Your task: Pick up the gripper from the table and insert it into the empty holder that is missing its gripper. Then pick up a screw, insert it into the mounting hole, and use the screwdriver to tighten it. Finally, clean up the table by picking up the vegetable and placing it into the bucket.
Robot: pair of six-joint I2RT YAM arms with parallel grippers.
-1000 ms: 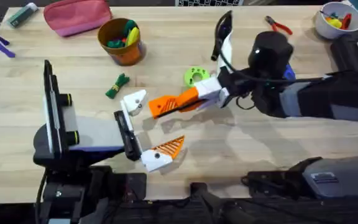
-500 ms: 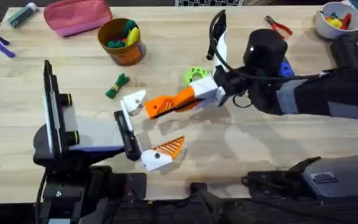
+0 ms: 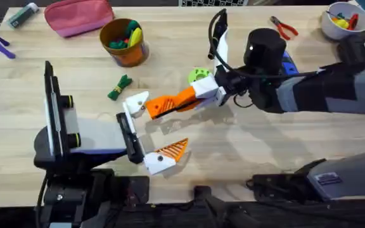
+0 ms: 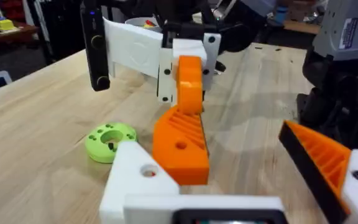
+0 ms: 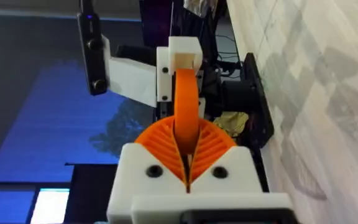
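The gripper (image 3: 161, 106), an orange ribbed wedge, is pinched in my right gripper (image 3: 187, 98), which is shut on it. Its tip touches the holder (image 3: 137, 102), the bare white finger base of my left gripper (image 3: 149, 130). The left wrist view shows the wedge (image 4: 179, 146) leaning against that base (image 4: 135, 180). My left gripper is open, and its other finger (image 3: 168, 152) carries an orange tip. The vegetable (image 3: 119, 87) lies left of the holder. The bucket (image 3: 124, 41) stands behind it. The blue screwdriver (image 3: 288, 63) peeks out behind my right arm. No screw can be made out.
A green disc (image 3: 198, 76) lies just behind my right gripper. At the back are a pink pouch (image 3: 78, 16), red pliers (image 3: 284, 26) and a white bowl (image 3: 341, 20). A teal marker (image 3: 23, 14) sits at the far left corner.
My right arm has shifted left and slightly back, carrying the orange wedge closer against the white holder. The left arm has stayed still.
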